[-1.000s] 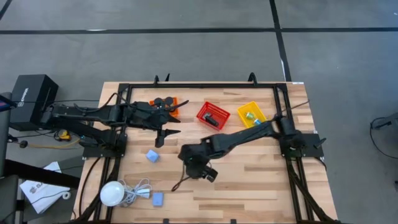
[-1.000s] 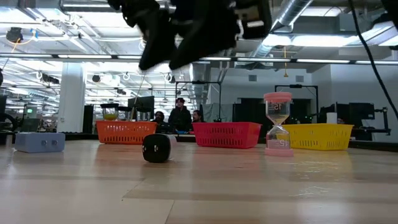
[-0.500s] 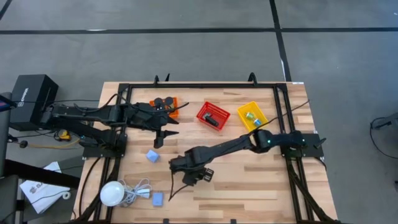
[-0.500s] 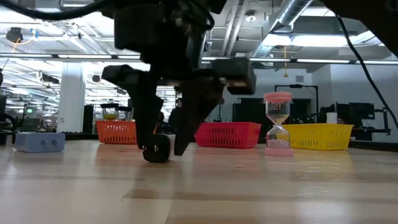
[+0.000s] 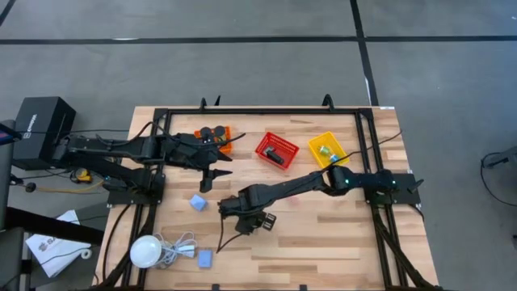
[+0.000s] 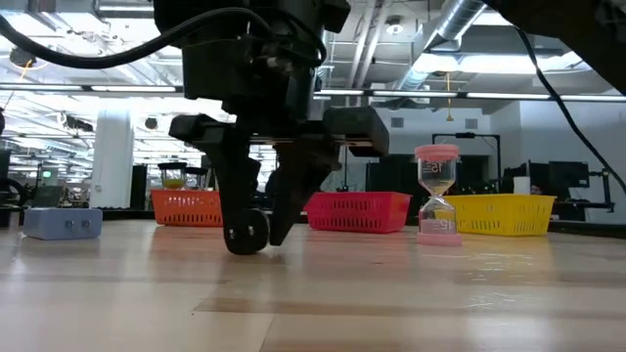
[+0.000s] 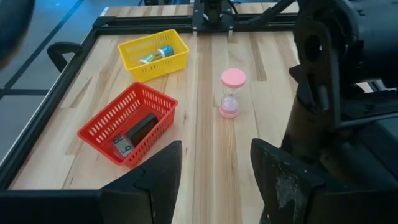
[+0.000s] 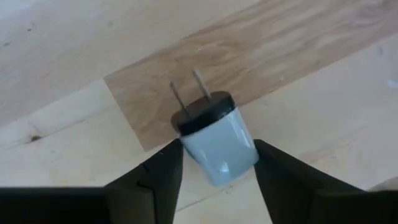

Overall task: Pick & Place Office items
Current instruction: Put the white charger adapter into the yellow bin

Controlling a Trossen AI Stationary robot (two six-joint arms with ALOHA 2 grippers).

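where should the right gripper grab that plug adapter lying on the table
Grip the plug adapter across its two flat side faces, mid-body, coming straight down from above. It lies flat on the table with its prongs sticking out one end, so avoid that end. The right gripper already has a finger on each side.

light: bright, even, overhead ceiling strips in low view | shadows: soft, faint on desk [image 5: 323, 234] | glare: ceiling strips and shiny table top in low view | blur: low-view arm dark, backlit; left-wrist fingers [image 7: 163, 174] soft
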